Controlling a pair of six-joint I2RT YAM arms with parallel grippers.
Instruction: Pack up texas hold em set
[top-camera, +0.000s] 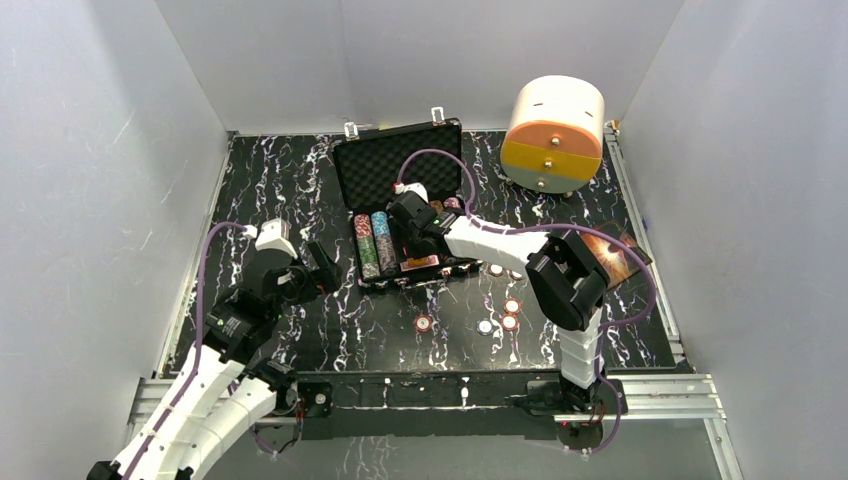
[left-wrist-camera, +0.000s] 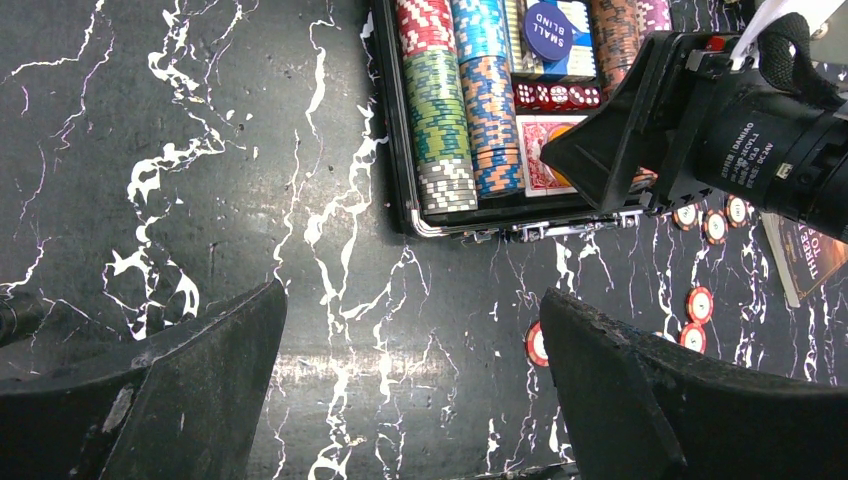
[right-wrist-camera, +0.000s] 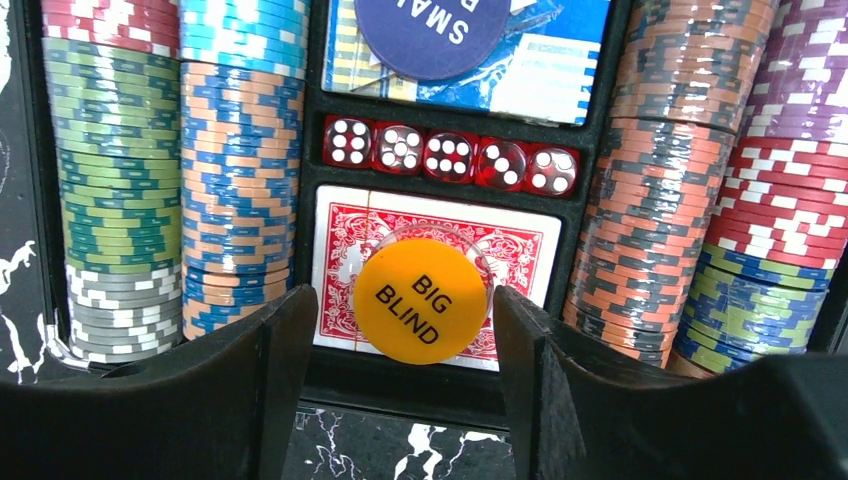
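Observation:
The black briefcase (top-camera: 400, 160) lies open at the table's middle back, lid up. Rows of striped poker chips (right-wrist-camera: 240, 190) fill its slots. Several red dice (right-wrist-camera: 450, 160) sit in a row above the red-backed deck (right-wrist-camera: 345, 225). The yellow "BIG BLIND" disc (right-wrist-camera: 422, 300) lies on the deck. My right gripper (right-wrist-camera: 405, 300) hangs open over the case's front edge, its fingers either side of the disc with a gap on the left. My left gripper (left-wrist-camera: 413, 330) is open and empty over bare table, left of the case (left-wrist-camera: 390, 130).
Several loose red-and-white chips (top-camera: 509, 322) lie on the table in front of the case; one (left-wrist-camera: 536, 343) is by my left gripper's right finger. A brown book (top-camera: 620, 255) lies at the right. The white-and-orange drawer box (top-camera: 555, 135) stands back right. A blue "SMALL BLIND" disc (right-wrist-camera: 430, 30) lies in the case.

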